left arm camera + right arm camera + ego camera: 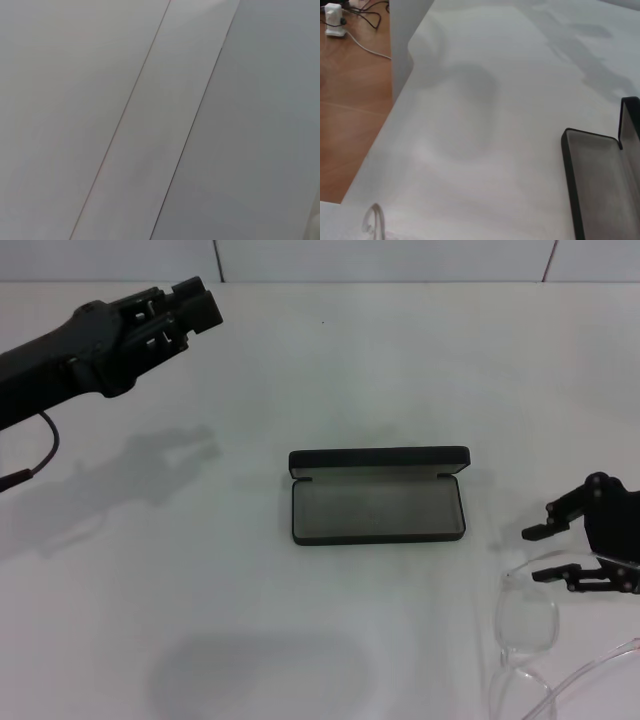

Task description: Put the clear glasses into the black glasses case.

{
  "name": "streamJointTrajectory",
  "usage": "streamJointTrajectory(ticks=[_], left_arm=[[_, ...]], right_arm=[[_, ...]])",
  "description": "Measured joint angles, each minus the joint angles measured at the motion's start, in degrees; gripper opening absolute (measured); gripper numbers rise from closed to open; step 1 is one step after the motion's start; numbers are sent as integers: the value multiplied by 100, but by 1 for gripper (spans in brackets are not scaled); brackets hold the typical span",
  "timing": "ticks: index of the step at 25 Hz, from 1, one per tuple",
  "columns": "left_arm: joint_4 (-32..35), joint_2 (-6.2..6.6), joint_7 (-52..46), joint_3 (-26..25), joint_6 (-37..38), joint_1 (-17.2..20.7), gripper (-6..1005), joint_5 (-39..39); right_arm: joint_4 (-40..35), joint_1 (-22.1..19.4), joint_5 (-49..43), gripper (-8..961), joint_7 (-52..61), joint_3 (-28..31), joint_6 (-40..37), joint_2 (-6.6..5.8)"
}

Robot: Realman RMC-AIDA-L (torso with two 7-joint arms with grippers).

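The black glasses case (378,495) lies open in the middle of the white table, its grey lining up and its lid standing at the far side. It also shows in the right wrist view as the case (600,186). The clear glasses (528,625) lie near the table's front right corner, temple arms trailing to the right. A bit of the clear frame (373,219) shows in the right wrist view. My right gripper (535,555) is open just behind the glasses, its lower finger close to the frame's top edge. My left gripper (197,302) hangs raised at the far left.
The table's edge (395,125) drops to a wooden floor with a white device and cables (334,20). The left wrist view shows only plain pale panels (160,120). Bare table surface lies between the case and the glasses.
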Motion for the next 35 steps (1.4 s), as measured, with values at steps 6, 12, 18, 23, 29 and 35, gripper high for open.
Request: streamJointTrajectory(ticks=[6, 12, 18, 23, 29, 35], left_arm=[[-4, 9, 3, -14, -15, 0, 384, -2], [-4, 0, 4, -145, -18, -18, 386, 33], [-4, 1, -7, -149, -15, -33, 389, 56], [-4, 1, -20, -143, -3, -43, 391, 59], [-4, 20, -53, -141, 0, -64, 393, 34], [53, 72, -276, -146, 7, -73, 395, -182]], right_arm=[[69, 20, 9, 290, -202, -5, 8, 6], [41, 2, 150, 107, -276, 12, -10, -4], [-91, -45, 168, 34, -241, 14, -112, -3], [-175, -61, 410, 24, -226, 117, -316, -24], [-444, -10, 853, 27, 12, 652, -978, -33], [-834, 95, 1636, 30, 514, 1428, -1563, -39]])
